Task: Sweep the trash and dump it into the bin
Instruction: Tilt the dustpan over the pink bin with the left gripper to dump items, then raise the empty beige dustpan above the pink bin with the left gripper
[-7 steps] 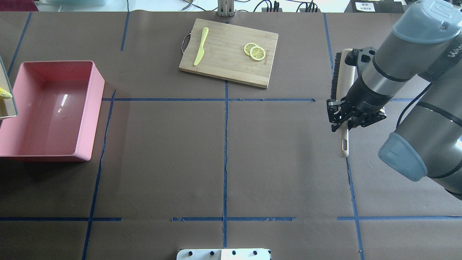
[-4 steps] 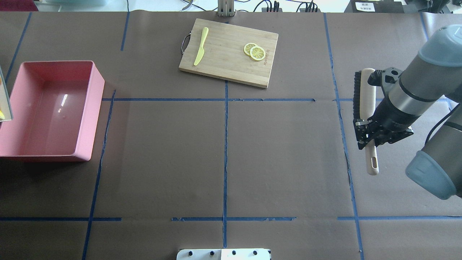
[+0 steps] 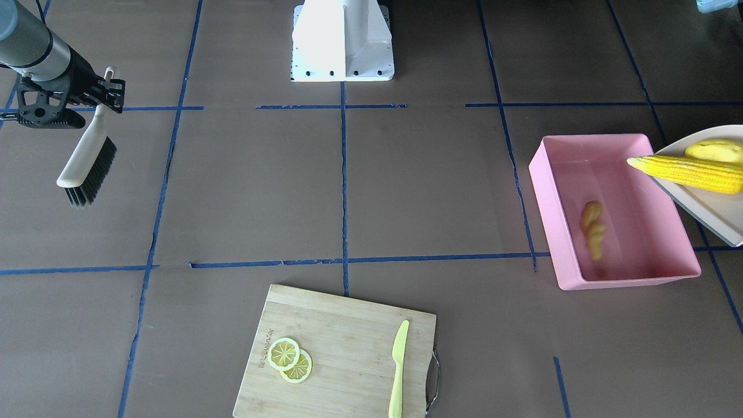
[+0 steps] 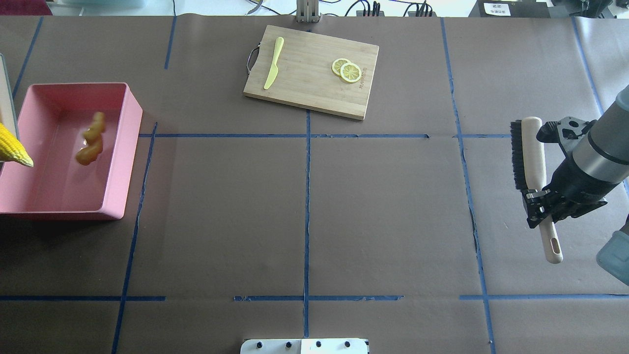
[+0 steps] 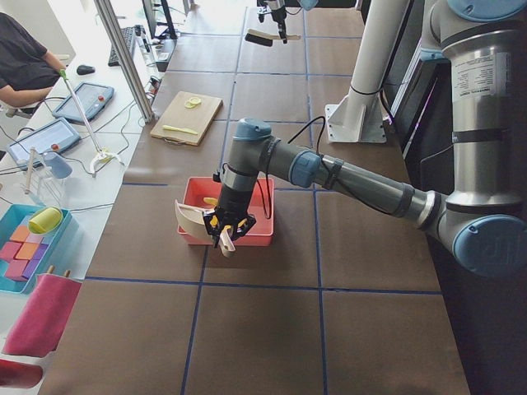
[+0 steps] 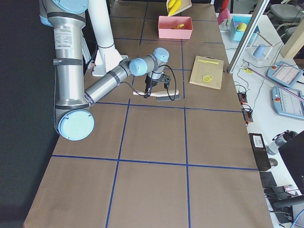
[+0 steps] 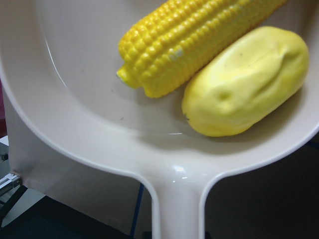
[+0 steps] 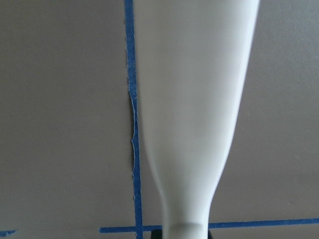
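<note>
The pink bin (image 4: 131, 129) stands at the table's left, on the right in the front view (image 3: 543, 209). The tan ginger root (image 4: 91, 140) is inside it, blurred (image 3: 592, 229). The cream dustpan (image 3: 705, 206) is tilted over the bin's outer wall. It carries the corn cob (image 3: 685, 171), whose tip juts over the bin (image 4: 14, 150), and the yellow lumpy vegetable (image 3: 713, 151). Both lie in the pan in the left wrist view (image 7: 189, 37) (image 7: 246, 82). The left gripper (image 5: 221, 232) is shut on the pan's handle. My right gripper (image 4: 544, 205) is shut on a brush handle (image 8: 194, 114) at the far right.
A bamboo cutting board (image 4: 314, 93) at the table's back holds two lemon slices (image 4: 346, 70) and a light green knife (image 4: 273, 63). The robot's white base (image 3: 342, 40) stands at the near edge. Blue tape lines cross the brown table cover.
The ginger root has dropped from the dustpan into the bin. The corn cob has slid toward the pan's lip. My right arm has carried the brush right and nearer to the robot.
</note>
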Available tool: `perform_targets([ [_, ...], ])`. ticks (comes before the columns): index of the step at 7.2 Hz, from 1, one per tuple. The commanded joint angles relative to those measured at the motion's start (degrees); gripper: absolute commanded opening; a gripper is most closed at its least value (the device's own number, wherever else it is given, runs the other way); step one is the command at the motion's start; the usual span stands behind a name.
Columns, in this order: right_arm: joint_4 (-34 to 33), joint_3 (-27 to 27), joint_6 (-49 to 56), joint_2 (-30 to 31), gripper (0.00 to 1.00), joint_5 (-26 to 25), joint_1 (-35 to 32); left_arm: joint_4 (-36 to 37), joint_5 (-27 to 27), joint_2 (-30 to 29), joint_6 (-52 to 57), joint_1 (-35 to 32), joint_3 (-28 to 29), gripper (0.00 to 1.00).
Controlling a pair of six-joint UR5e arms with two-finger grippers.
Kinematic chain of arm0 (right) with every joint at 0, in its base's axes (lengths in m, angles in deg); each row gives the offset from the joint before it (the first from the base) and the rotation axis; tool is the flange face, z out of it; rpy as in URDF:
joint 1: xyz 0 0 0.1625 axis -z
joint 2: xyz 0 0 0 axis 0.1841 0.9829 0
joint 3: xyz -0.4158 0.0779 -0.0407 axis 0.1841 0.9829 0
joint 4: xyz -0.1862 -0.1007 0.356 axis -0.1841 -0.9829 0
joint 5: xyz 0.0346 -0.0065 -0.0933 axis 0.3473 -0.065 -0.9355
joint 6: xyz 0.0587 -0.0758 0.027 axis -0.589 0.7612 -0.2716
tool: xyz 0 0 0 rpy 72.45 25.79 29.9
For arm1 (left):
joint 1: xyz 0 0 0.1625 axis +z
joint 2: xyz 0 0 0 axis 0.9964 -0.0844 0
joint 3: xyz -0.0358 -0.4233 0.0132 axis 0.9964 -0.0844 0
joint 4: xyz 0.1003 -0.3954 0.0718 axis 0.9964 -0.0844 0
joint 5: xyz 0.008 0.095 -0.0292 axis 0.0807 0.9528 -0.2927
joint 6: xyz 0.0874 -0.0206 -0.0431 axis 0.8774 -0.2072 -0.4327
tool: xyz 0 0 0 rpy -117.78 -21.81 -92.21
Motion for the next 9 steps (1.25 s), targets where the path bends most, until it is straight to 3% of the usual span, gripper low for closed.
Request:
perform_targets([
  [1, 0.01, -0.31, 2.58, 1.45, 0.0, 0.79, -0.05, 4.67, 5.23, -2.58, 0.32, 0.98, -1.54, 0.0],
  [3, 0.1, -0.31, 2.58, 1.53, 0.01, 0.8, -0.4, 10.57, 9.91, -2.95, 0.5, 3.09, -5.76, 0.0],
  [6, 1.14, -0.92, 3.9, 5.12, 0.01, 0.71, -0.23, 11.04, 10.01, -3.65, 0.5, 3.27, -6.04, 0.0],
  [8, 14.26, 0.82, 3.98, 13.36, 0.01, 0.1, -0.14, 12.7, 10.01, -4.96, 0.59, 3.36, -6.13, 0.0],
  [9, 16.68, 4.22, 4.25, 14.18, 0.01, 0.45, -0.14, 12.79, 9.84, -5.49, 0.59, 3.8, -6.04, 0.0],
])
